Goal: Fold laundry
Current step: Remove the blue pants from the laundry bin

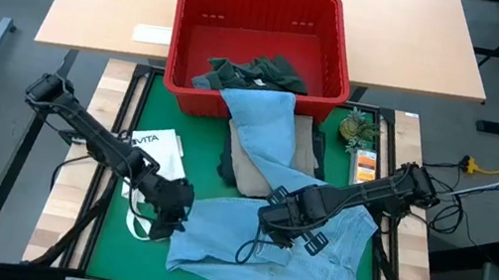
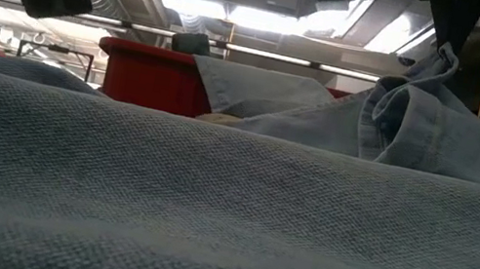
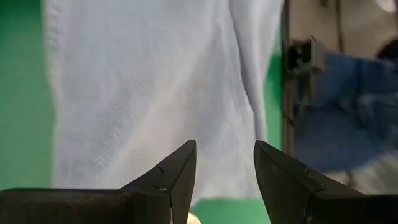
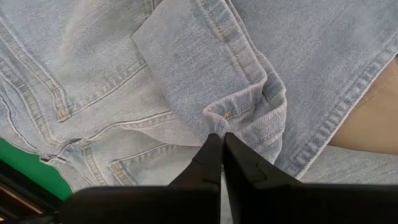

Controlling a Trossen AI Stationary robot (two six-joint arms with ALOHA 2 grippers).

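Green mat (image 1: 133, 112) carries the laundry. Nearest edge: light blue jeans (image 1: 310, 265) spread flat across mat's front. R gripper (image 1: 278, 227) sits on them mid-table, fingers (image 4: 214, 163) pinched shut on a bunched denim fold (image 4: 239, 112). L gripper (image 1: 170, 210) at jeans' left edge, just beside white tote bag (image 1: 159, 154), fingers (image 3: 177, 171) narrowly parted, holding nothing. Farther back: beige piece (image 1: 249, 172), then red basket (image 1: 252, 0) w/ dark green-grey piece (image 1: 260, 71) inside, a jeans leg draped over its rim.

Matt woven denim jeans (image 4: 155, 81)
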